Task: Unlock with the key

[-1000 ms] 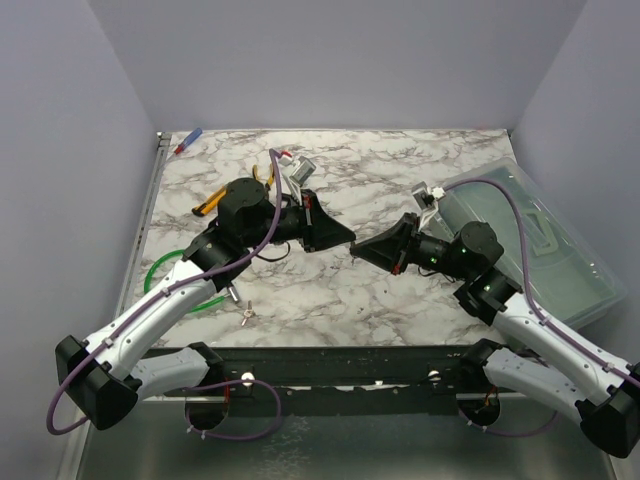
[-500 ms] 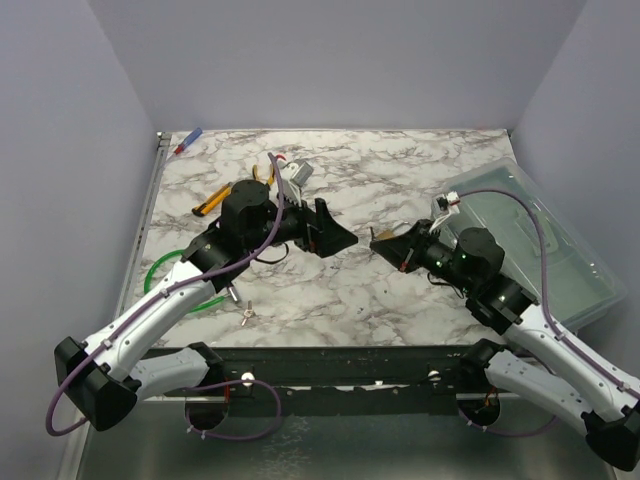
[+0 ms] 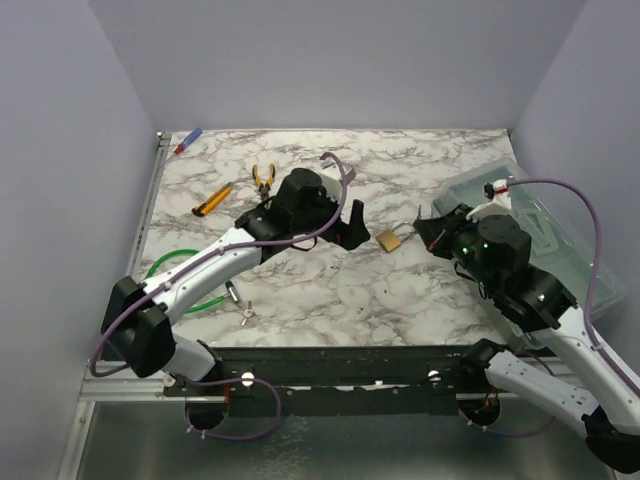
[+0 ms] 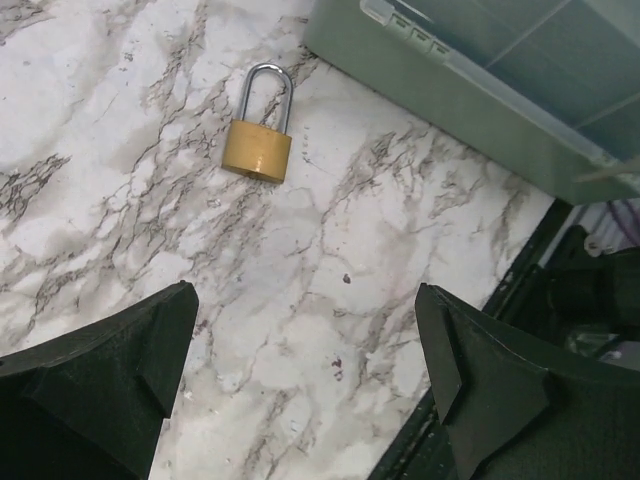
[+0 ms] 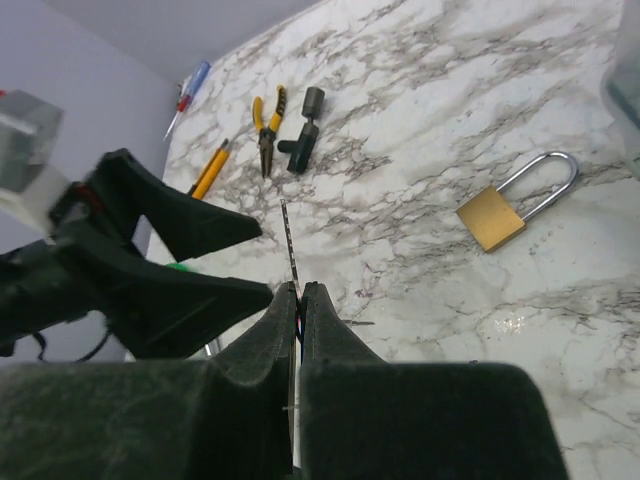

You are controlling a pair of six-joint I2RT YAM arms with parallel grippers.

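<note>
Now | padlock (image 4: 258, 148) free | left pincer (image 4: 305, 310) agape | right pincer (image 5: 298, 290) pinching key (image 5: 289, 240)

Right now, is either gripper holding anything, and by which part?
Right gripper pinches the key by its base, blade sticking out. Left gripper is open and empty.

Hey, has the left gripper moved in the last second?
Yes. The left gripper shifted right across the table, away from the yellow pliers, and now stands open.

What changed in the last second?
The two grippers, meeting mid-table before, parted. The left gripper opened and reached rightward; the right gripper pulled back. The brass padlock with steel shackle now lies uncovered on the marble table. Unchanged: right gripper shut on the thin metal key.
</note>
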